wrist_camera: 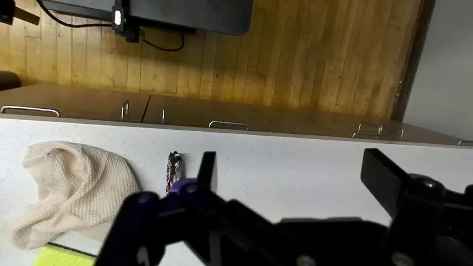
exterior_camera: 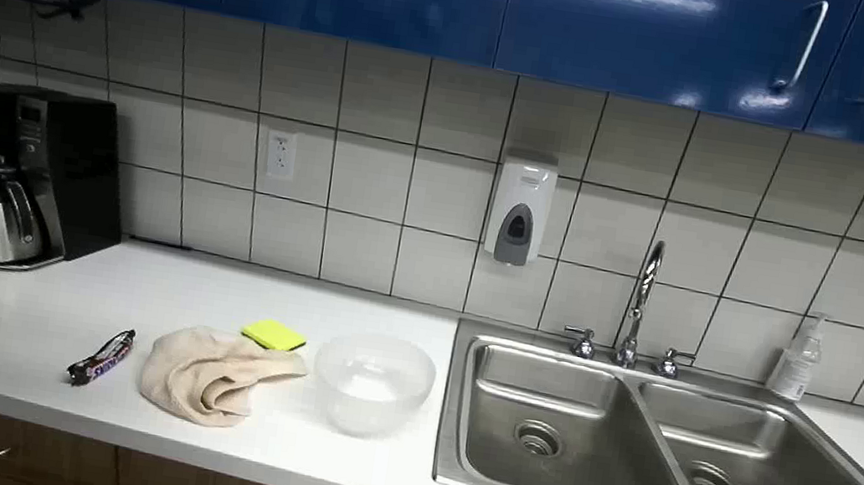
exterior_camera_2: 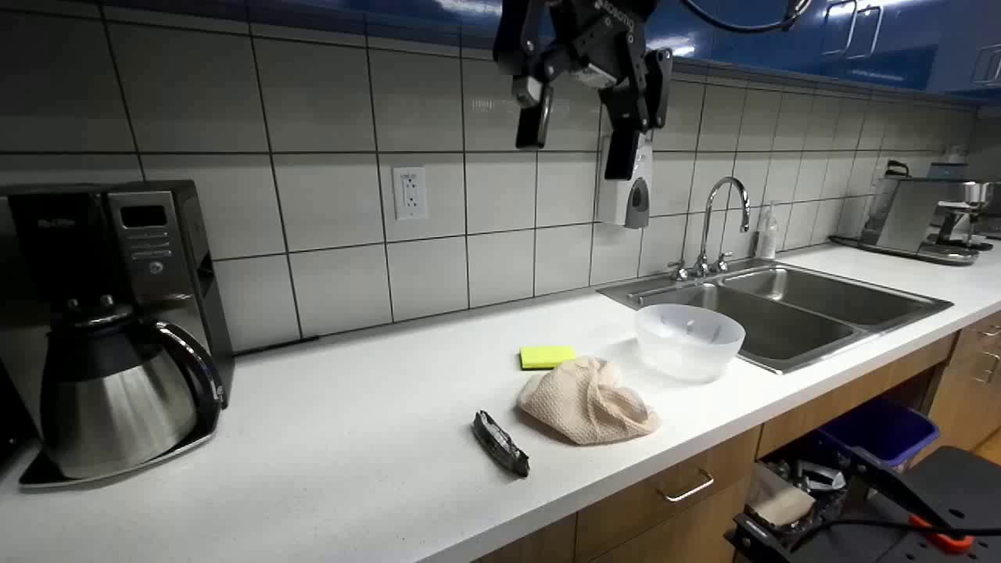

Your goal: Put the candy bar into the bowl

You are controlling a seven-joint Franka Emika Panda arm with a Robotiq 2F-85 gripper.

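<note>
The candy bar, in a dark shiny wrapper, lies on the white counter in both exterior views [exterior_camera: 100, 357] [exterior_camera_2: 500, 444]. It also shows in the wrist view [wrist_camera: 173, 169], left of the fingers and partly hidden by the left one. The bowl is clear frosted plastic and stands upright beside the sink in both exterior views [exterior_camera: 371, 390] [exterior_camera_2: 688, 344]; it is out of the wrist view. My gripper [exterior_camera_2: 577, 147] is high above the counter, pointing down, open and empty. The wrist view shows its fingers [wrist_camera: 290, 166] wide apart with only counter between them.
A beige cloth [exterior_camera: 205, 380] lies between candy bar and bowl, with a yellow sponge [exterior_camera: 274, 334] behind it. A steel double sink [exterior_camera: 454, 415] is beyond the bowl. A coffee maker [exterior_camera_2: 156, 250] stands at the counter's far end. A soap dispenser [exterior_camera: 521, 209] hangs on the wall.
</note>
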